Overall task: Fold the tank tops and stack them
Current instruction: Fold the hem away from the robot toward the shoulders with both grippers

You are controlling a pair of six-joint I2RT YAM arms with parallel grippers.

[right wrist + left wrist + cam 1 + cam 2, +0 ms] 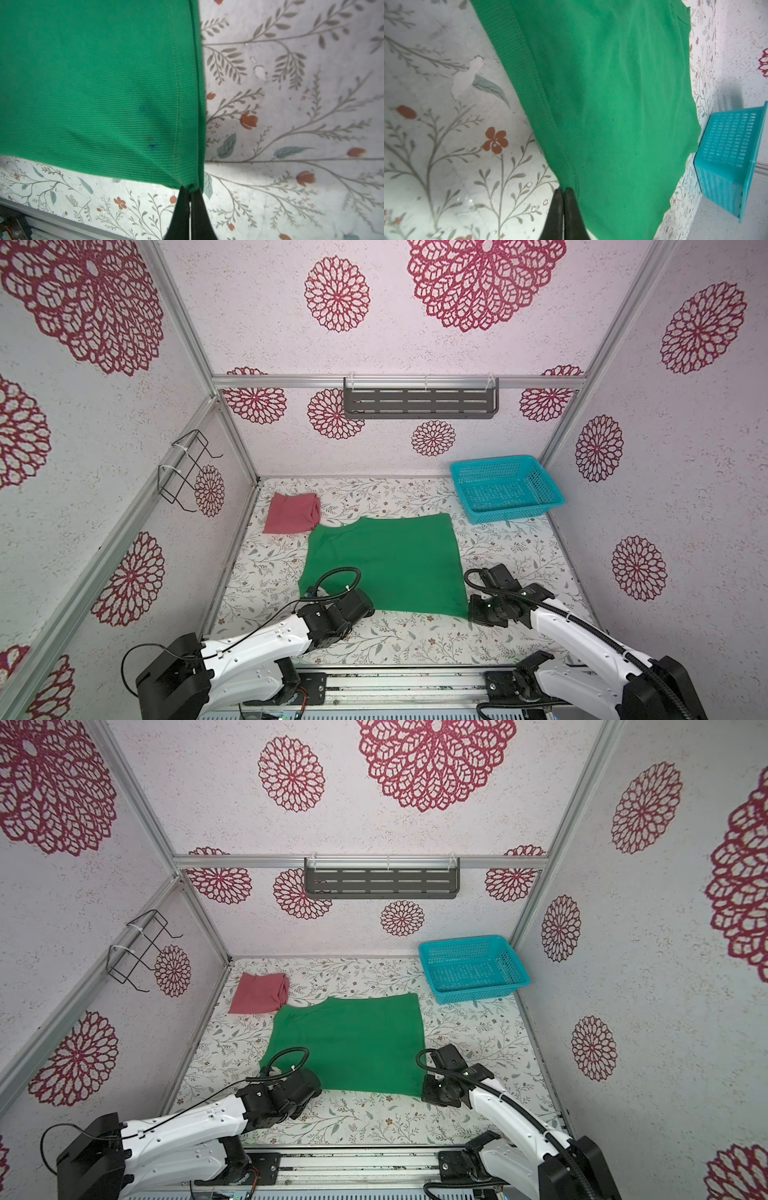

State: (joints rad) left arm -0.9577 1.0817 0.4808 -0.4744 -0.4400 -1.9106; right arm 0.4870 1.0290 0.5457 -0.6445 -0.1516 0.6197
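The bright green tank top (pixel 382 564) (pixel 349 1044) lies spread flat in the middle of the floral table. My left gripper (pixel 563 189) is shut on its near edge, where the ribbed armhole band ends. My right gripper (pixel 190 188) is shut on its near right corner (pixel 193 182), and the cloth puckers at the pinch. In both top views the wrists hide the fingertips at those two places. The dusty pink-red tank top (pixel 293 512) (pixel 259 992) lies folded at the far left of the table, touching the green one's far left edge.
A turquoise mesh basket (pixel 505 487) (pixel 471 967) (pixel 735 158) stands empty at the far right corner. A dark slotted shelf (pixel 419 400) hangs on the back wall and a wire rack (pixel 187 470) on the left wall. The metal base rail (pixel 395 680) runs along the near edge.
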